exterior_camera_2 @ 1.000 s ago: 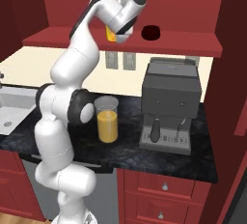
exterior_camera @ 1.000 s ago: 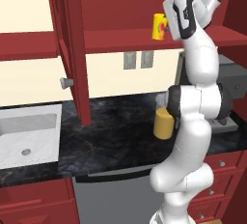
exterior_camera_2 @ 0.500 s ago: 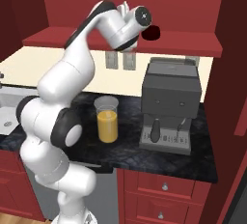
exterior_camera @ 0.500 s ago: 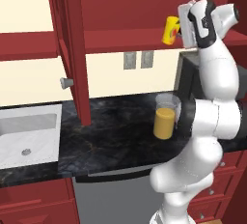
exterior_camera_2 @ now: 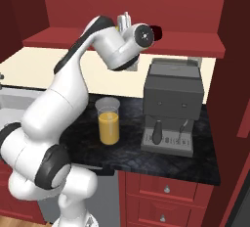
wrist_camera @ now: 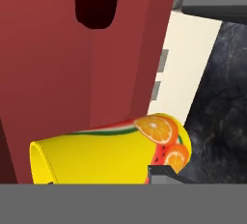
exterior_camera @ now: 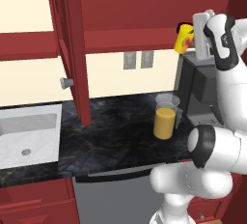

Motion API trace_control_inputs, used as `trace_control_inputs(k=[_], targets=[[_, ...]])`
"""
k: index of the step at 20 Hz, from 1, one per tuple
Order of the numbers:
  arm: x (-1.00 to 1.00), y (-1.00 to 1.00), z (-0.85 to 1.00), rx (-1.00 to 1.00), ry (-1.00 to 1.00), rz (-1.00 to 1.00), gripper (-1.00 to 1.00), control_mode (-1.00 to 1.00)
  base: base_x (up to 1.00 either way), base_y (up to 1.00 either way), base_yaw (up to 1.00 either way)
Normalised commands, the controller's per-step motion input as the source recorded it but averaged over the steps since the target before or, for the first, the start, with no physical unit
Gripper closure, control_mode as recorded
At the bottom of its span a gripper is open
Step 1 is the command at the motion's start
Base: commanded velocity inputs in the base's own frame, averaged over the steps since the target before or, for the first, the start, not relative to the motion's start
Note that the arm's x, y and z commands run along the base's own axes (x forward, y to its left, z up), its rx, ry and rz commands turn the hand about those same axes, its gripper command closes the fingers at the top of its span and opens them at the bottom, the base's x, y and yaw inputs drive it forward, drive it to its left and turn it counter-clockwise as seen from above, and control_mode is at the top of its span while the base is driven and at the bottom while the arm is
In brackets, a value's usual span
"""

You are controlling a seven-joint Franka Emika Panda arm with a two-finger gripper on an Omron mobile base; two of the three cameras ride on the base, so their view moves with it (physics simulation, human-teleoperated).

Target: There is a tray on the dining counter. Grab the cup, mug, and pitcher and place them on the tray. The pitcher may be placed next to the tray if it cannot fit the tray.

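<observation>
My gripper (exterior_camera: 192,38) is shut on the yellow cup (exterior_camera: 184,40), which hangs tilted in the air high above the coffee machine. In the hand view the cup (wrist_camera: 111,153) lies sideways, showing fruit prints. The dark red mug (exterior_camera_2: 156,31) stands on the red shelf just right of my hand (exterior_camera_2: 125,22), and it appears as a dark shape (wrist_camera: 96,1) in the hand view. The clear pitcher (exterior_camera: 165,118) of orange liquid stands upright on the black counter, left of the coffee machine, also visible as the pitcher (exterior_camera_2: 108,122) from the right. The tray and the dining counter are out of view.
A dark grey coffee machine (exterior_camera: 201,91) (exterior_camera_2: 171,104) sits on the narrow black counter (exterior_camera: 116,131) under my hand. A white sink (exterior_camera: 26,138) lies at the left. An open red cabinet door (exterior_camera: 72,49) hangs over the counter's middle.
The arm has swung right and a little down with the cup, away from the shelf opening. The cup now tilts. The pitcher and mug have not moved.
</observation>
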Motion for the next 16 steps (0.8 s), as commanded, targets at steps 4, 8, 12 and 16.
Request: trace_control_inputs(k=[4, 8, 12, 16], targets=[[-1.00, -0.03, 0.00, 0.00, 0.03, -0.01, 1.00, -1.00, 0.00, 0.00, 0.00], [-0.95, -0.01, 0.00, 0.00, 0.06, 0.00, 1.00, -1.00, 0.00, 0.00, 0.00], [-0.58, 0.03, 0.00, -0.08, 0.12, -0.03, 1.00, -1.00, 0.00, 0.00, 0.00], [-0.59, 0.01, 0.00, -0.03, 0.25, -0.01, 1.00, -1.00, 0.00, 0.00, 0.00]])
